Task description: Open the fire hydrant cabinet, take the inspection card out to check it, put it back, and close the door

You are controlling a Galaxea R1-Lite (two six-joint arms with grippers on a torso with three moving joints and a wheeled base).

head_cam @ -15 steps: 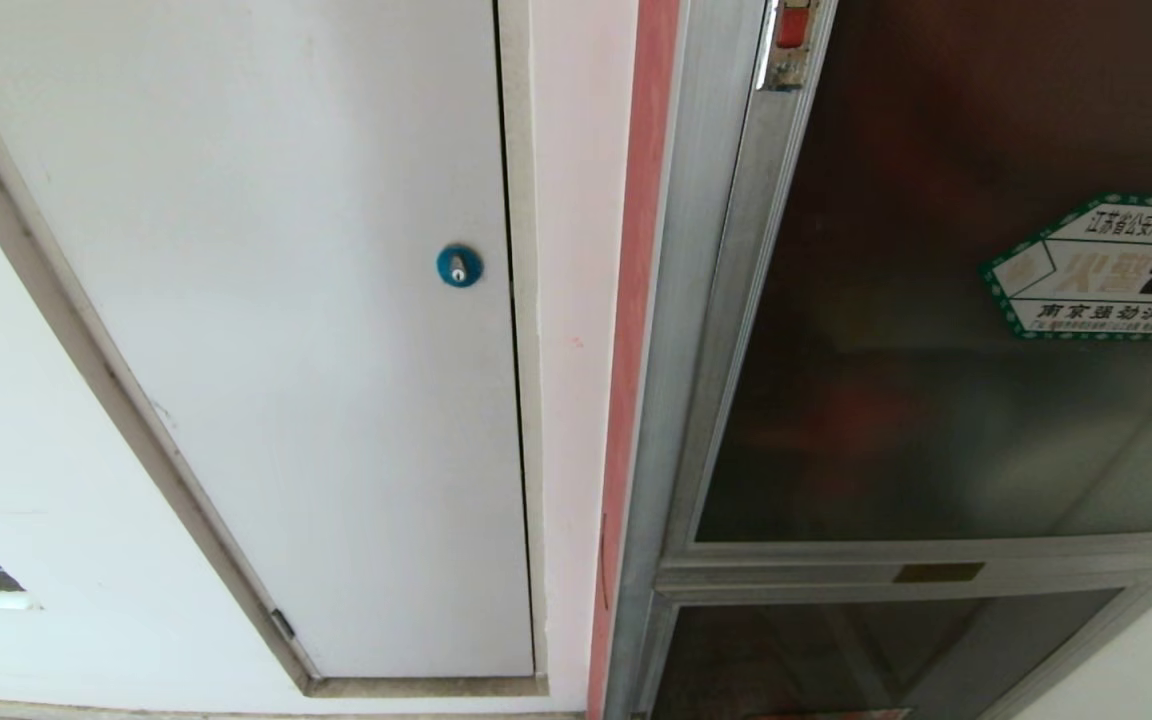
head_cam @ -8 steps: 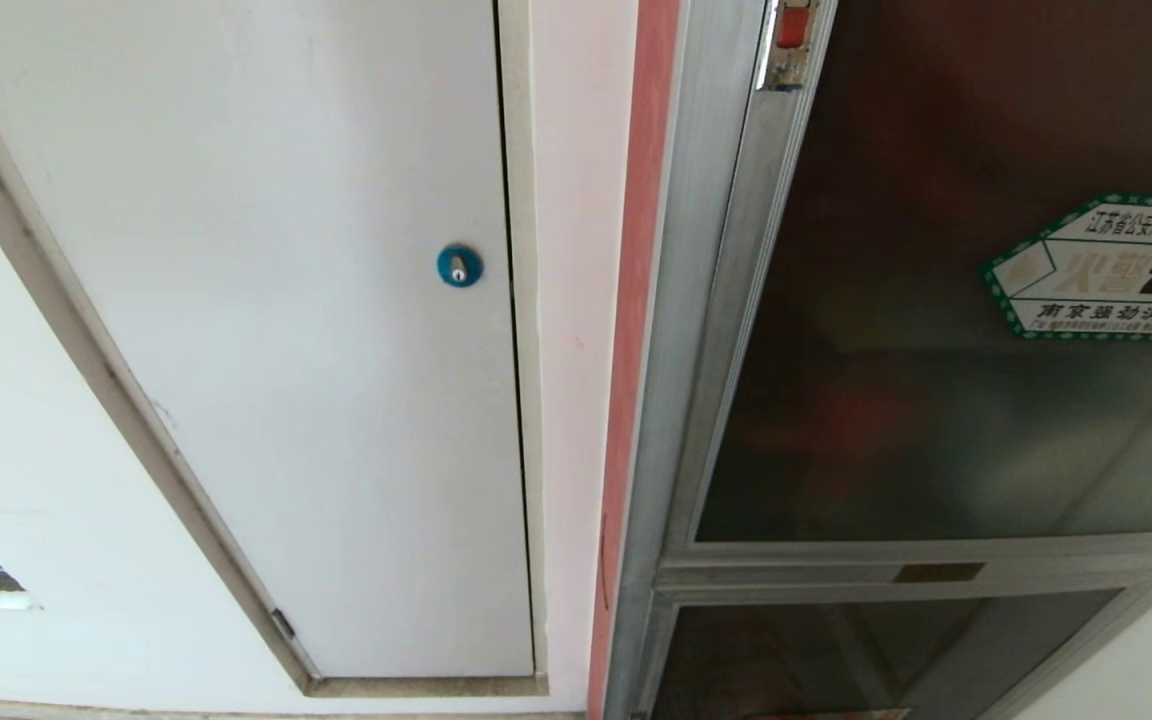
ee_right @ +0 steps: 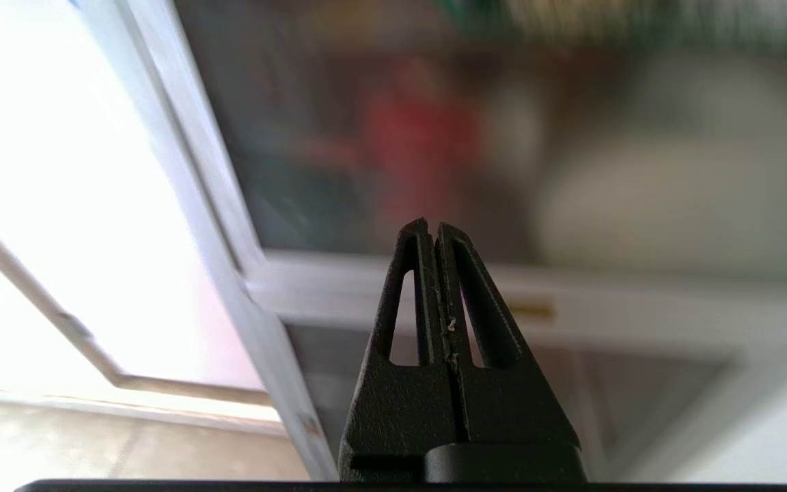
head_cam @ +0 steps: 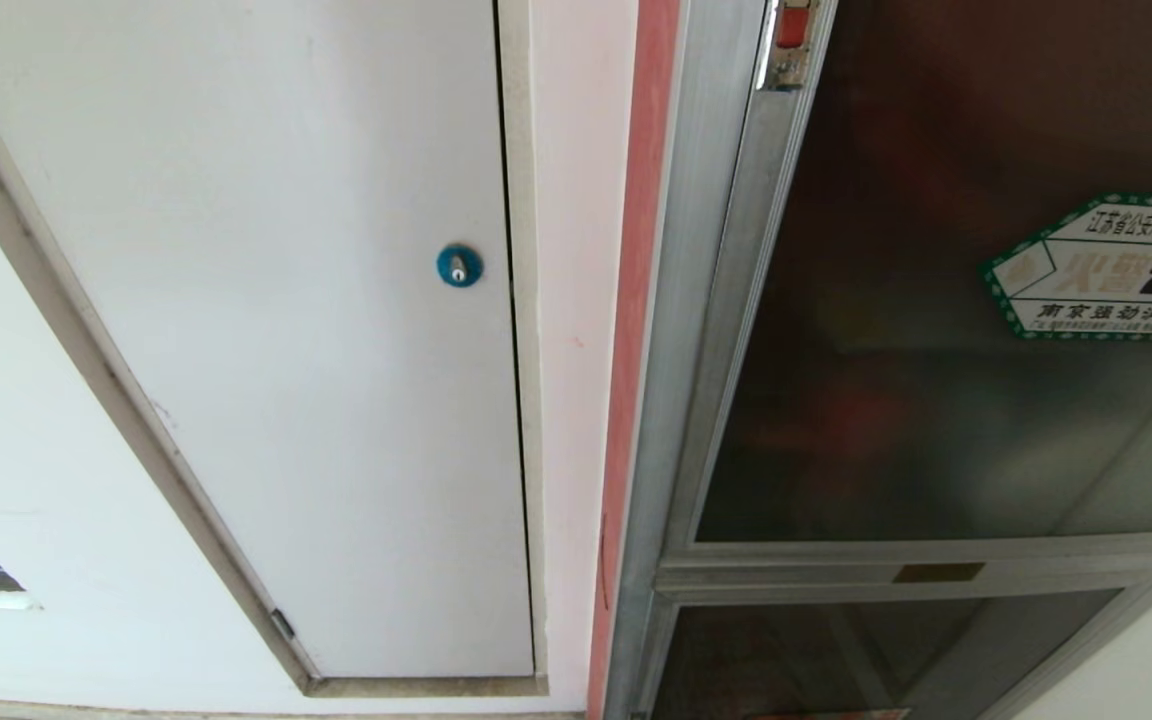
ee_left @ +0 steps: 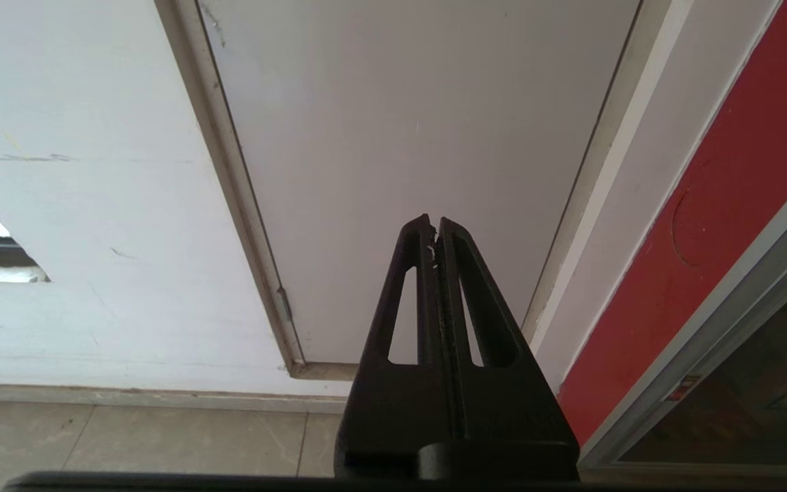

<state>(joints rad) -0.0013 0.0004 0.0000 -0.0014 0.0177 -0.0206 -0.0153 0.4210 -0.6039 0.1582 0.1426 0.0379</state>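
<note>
— On the right of the wall stands the cabinet (head_cam: 696,300), silver-framed, and its door (head_cam: 936,300) is shut flush in the frame. Dark glass, with a green-edged sticker (head_cam: 1106,265) toward its right side.

— And the card?

— Can't make it out. Behind the glass I only get a red blur and something pale.

— What's beside the cabinet?

— A red strip (head_cam: 636,300) runs down along the frame, then bare wall, then a white panel (head_cam: 286,300) with a round blue lock (head_cam: 459,265) near its right edge. Below the door sits a smaller glass pane (head_cam: 836,650).

— The arms?

— Neither shows from the head. The right gripper (ee_right: 432,229) points at the cabinet, near the bar where the door meets the lower pane, not touching anything; its fingers (ee_right: 407,301) are pressed together with nothing between them. The left gripper (ee_left: 433,222) faces the white panel's lower part, clamped together too, and empty.
</note>
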